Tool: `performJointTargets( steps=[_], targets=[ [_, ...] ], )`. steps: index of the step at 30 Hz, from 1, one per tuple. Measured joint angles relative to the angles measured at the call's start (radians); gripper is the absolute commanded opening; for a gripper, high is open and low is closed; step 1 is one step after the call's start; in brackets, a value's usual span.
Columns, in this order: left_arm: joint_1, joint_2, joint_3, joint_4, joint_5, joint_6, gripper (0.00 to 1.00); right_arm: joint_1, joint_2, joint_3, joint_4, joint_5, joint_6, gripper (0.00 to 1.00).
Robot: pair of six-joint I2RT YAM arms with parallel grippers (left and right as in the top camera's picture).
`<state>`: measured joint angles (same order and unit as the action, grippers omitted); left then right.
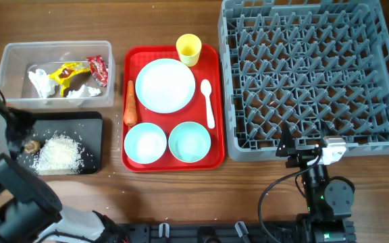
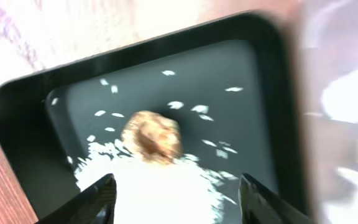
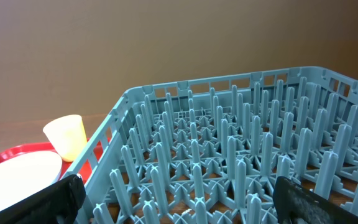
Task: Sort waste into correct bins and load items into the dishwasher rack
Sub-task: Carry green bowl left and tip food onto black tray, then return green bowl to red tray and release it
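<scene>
We judge the brown food lump (image 2: 151, 137) placed: it lies inside the black tray (image 2: 272, 81), touching the rice heap (image 2: 148, 196). Our left end effector (image 2: 178, 190) hangs over the tray, fingers partly open and gripping nothing, the lump just ahead of them. We should rise straight up, sparing the rice. Our right end effector (image 3: 179, 190), well apart from the tray, gapes empty.

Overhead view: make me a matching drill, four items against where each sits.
1. crumpled yellow and red wrappers
2. white rice grains
3. orange carrot
4. yellow plastic cup

A. red serving tray, left edge
B. clear rectangular plastic tub
C. red serving tray, far right corner
D. shallow black rectangular tray

Pairs: 1-B, 2-D, 3-A, 4-C
</scene>
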<state>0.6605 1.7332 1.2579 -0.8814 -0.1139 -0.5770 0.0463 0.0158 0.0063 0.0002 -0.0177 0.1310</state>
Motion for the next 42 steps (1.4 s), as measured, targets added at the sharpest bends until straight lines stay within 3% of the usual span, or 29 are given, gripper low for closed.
performJointTargets(
  steps=[4, 9, 14, 19, 21, 25, 42],
  targets=[
    [-0.067, -0.107, 0.063, -0.036, 0.061, 0.001, 0.61, 0.000, 0.000, 0.000, 0.000, 0.000, 0.000, 1.00],
    [-0.346, -0.251, 0.075, -0.051, 0.102, 0.053, 0.53, 0.000, 0.000, 0.000, 0.000, 0.000, 0.000, 1.00],
    [-0.621, -0.249, 0.077, -0.054, 0.108, 0.080, 0.53, 0.000, 0.000, 0.000, 0.000, 0.000, 0.000, 1.00],
    [-0.812, -0.173, 0.077, -0.061, 0.080, 0.124, 0.54, 0.000, 0.000, 0.000, 0.000, 0.000, 0.000, 1.00],
    [-0.849, -0.134, 0.077, -0.068, 0.059, 0.135, 0.53, 0.000, 0.000, 0.000, 0.000, 0.000, 0.000, 1.00],
    [-0.886, -0.030, 0.077, -0.076, 0.005, 0.182, 0.39, 0.000, 0.000, 0.000, 0.000, 0.000, 0.000, 1.00],
    [-0.883, 0.152, 0.077, -0.034, -0.077, 0.265, 0.49, 0.000, 0.000, 0.000, 0.000, 0.000, 0.000, 1.00]
  ],
)
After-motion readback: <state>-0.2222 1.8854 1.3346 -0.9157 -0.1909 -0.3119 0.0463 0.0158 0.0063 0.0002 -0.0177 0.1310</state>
